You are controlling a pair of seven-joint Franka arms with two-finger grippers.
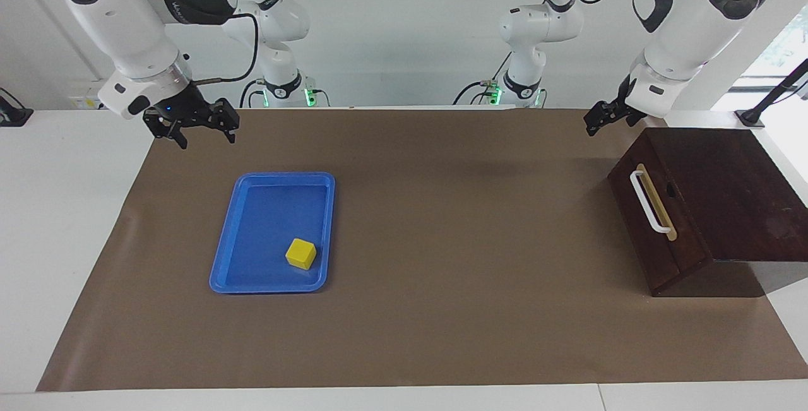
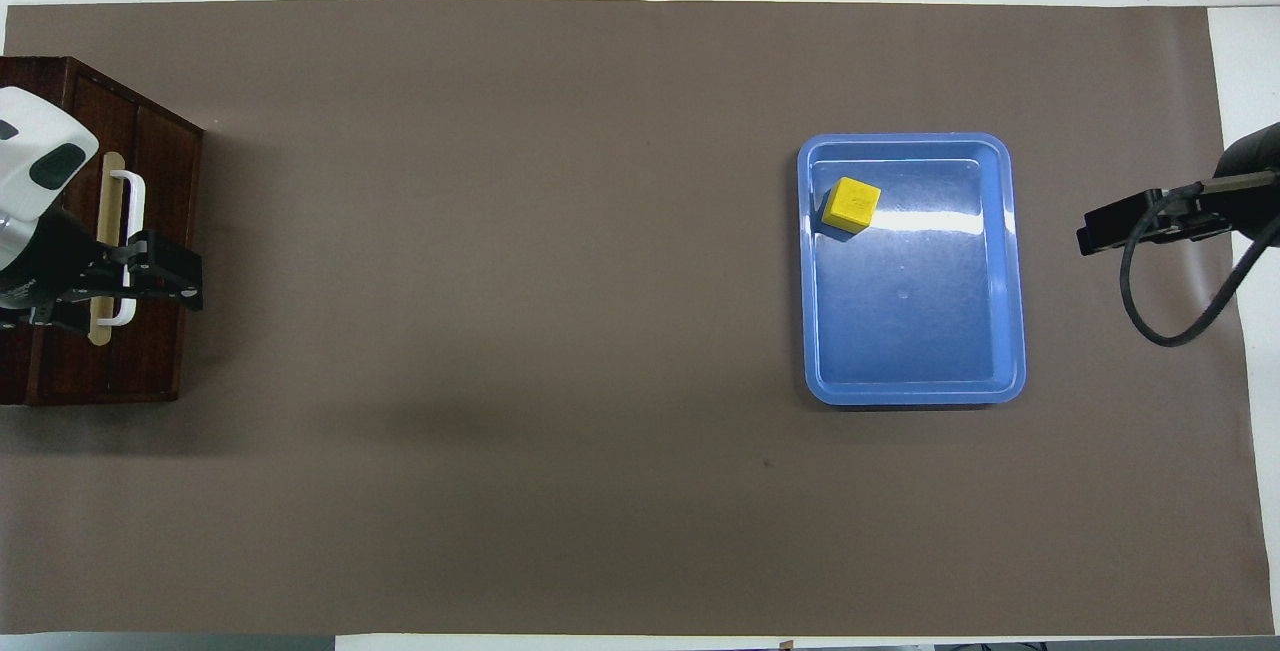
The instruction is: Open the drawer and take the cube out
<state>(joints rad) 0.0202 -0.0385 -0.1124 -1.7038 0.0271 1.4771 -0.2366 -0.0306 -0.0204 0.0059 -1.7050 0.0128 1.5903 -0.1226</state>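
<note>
My cube (image 1: 300, 254) lies in the blue tray (image 1: 228, 246), drawer (image 1: 653, 212) closed at the desk's corner; my right gripper (image 1: 200, 134) hangs spread, empty; my left gripper is open too.

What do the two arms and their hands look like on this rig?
Both arms are glossy white with rounded shells, dark grey joint caps and black oval patches. Each ends in a black two-finger hand: the right hand sits below a silvery wrist ring with a small blue light, the left hand below a white wrist. Black cables run along both arms.
</note>
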